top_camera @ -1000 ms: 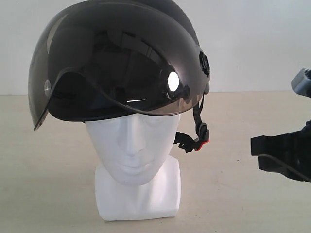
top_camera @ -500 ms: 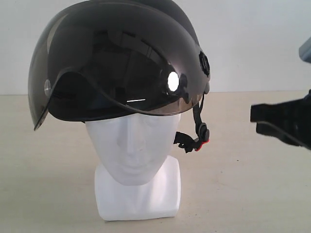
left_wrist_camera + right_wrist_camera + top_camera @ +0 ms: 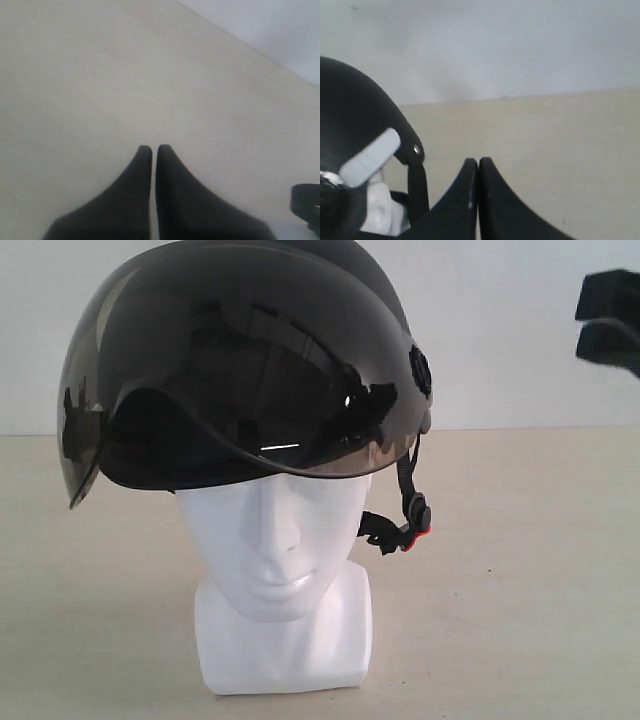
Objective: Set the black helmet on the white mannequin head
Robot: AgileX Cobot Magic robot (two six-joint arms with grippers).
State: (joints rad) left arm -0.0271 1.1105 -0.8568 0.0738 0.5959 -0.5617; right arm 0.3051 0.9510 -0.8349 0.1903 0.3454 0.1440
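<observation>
The black helmet (image 3: 250, 360) sits on top of the white mannequin head (image 3: 275, 550), its smoky visor (image 3: 210, 370) tilted out over the forehead and its chin strap (image 3: 405, 520) hanging loose beside the neck. The head stands upright on its block base at the middle of the table. My right gripper (image 3: 608, 325) is raised at the upper right edge of the exterior view, apart from the helmet; in the right wrist view its fingers (image 3: 478, 162) are shut on nothing, with the helmet's side (image 3: 355, 135) nearby. My left gripper (image 3: 154, 148) is shut over bare table.
The beige table (image 3: 500, 620) spreads around the head, with a white wall (image 3: 520, 330) behind it. A dark object (image 3: 306, 200) shows at one edge of the left wrist view.
My right gripper has risen from mid-height at the right edge to the upper right corner. The bright reflection on the visor has gone. Helmet and head have not moved.
</observation>
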